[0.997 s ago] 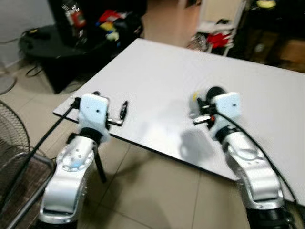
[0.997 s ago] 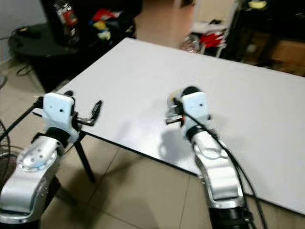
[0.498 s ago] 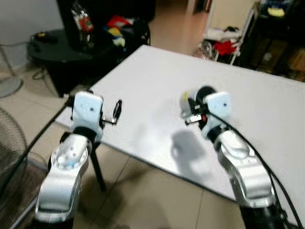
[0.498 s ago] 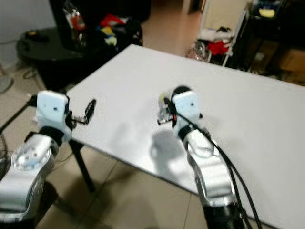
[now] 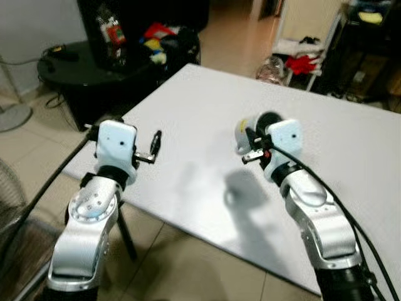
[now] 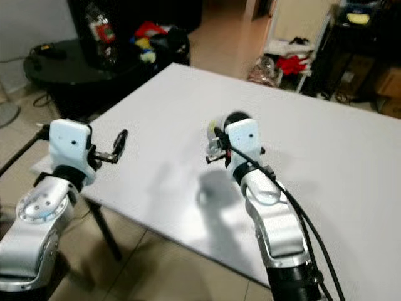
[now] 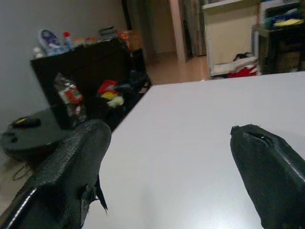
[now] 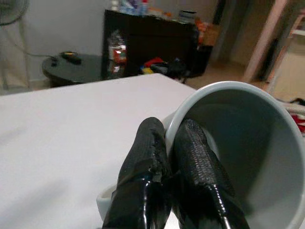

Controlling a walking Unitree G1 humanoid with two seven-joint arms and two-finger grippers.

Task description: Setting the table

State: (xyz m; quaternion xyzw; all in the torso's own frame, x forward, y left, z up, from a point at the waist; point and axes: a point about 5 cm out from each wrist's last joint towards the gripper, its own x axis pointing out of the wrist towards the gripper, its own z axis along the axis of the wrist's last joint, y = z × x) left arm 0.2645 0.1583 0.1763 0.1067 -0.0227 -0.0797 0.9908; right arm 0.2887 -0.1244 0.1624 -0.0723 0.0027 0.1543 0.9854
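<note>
Black round side table (image 5: 75,66), cluttered dark cabinet (image 8: 143,40), tiled floor (image 5: 182,269).

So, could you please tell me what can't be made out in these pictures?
- Mug: its base, cut off by the right wrist view's edge; in the eye views the right hand covers most of it.
- Table: its far right end, cut off in both eye views.
- Clutter on the dark stand: too small and blurred to name.
</note>
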